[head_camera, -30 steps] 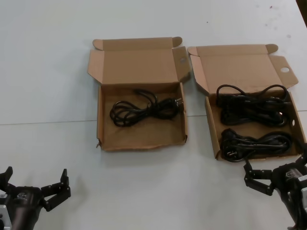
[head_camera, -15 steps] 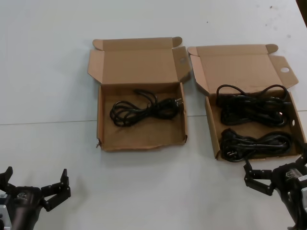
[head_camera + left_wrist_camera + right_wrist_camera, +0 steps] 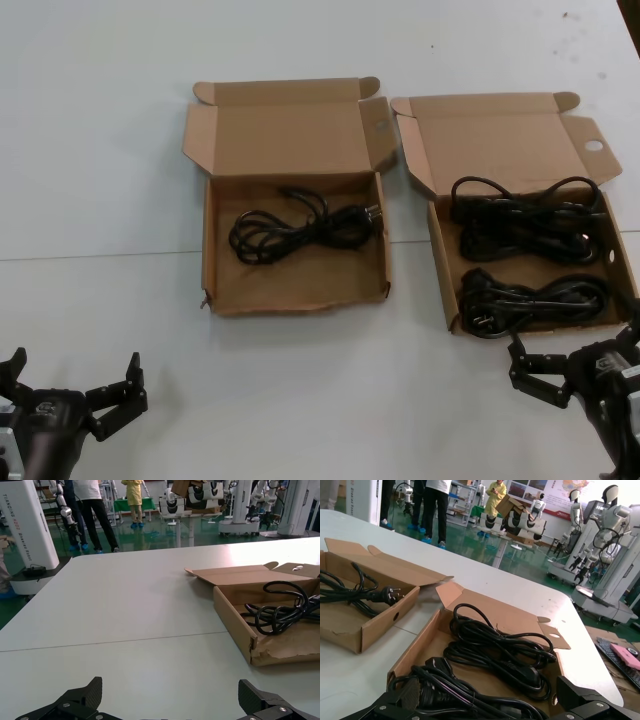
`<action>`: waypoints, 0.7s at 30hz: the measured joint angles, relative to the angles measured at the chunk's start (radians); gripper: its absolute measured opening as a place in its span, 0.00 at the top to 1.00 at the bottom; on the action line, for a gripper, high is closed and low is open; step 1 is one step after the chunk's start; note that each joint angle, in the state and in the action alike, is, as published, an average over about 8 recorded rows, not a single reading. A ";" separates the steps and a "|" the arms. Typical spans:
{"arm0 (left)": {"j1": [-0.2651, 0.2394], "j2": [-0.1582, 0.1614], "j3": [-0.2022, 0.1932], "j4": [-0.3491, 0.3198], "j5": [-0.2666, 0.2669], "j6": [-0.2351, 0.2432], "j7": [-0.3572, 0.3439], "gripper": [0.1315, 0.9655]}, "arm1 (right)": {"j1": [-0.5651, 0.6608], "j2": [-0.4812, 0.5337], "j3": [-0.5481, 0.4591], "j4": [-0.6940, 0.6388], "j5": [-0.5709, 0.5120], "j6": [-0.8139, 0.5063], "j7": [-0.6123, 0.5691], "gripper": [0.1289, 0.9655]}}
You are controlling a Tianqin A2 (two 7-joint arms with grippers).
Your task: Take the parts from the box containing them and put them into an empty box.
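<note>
Right claw (image 3: 575, 372) hangs spread wide just short of the full box (image 3: 445, 275), holding still. Left claw (image 3: 72, 385), also spread, sits idle. One cable (image 3: 300, 229) already lies in the torn box (image 3: 296, 300) beyond.

1. Right-hand box with the oval hole in its flap (image 3: 528, 250): shallow brown cardboard, lid hinged open and leaning back, sitting flat on the table (image 3: 100, 150).
2. Inside it, two coiled black power cables: the far bundle (image 3: 528, 220) lies across the back half, the near bundle (image 3: 530, 300) across the front, its chunky plug at the near left corner.
3. Left-hand box with the torn front wall (image 3: 293, 245): same brown mailer, lid open, just beside the other box.
4. One loosely coiled black cable (image 3: 300, 228) lies in it, plug pointing toward the right wall.
</note>
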State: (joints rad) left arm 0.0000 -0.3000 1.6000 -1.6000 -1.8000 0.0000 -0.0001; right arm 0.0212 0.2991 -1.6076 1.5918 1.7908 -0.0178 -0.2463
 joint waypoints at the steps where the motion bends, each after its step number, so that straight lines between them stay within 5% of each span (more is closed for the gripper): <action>1: 0.000 0.000 0.000 0.000 0.000 0.000 0.000 0.00 | 0.000 0.000 0.000 0.000 0.000 0.000 0.000 0.00; 21: 0.000 0.000 0.000 0.000 0.000 0.000 0.000 0.00 | 0.000 0.000 0.000 0.000 0.000 0.000 0.000 0.00</action>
State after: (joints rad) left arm 0.0000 -0.3000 1.6000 -1.6000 -1.8000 0.0000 0.0000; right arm 0.0212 0.2991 -1.6076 1.5918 1.7908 -0.0178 -0.2463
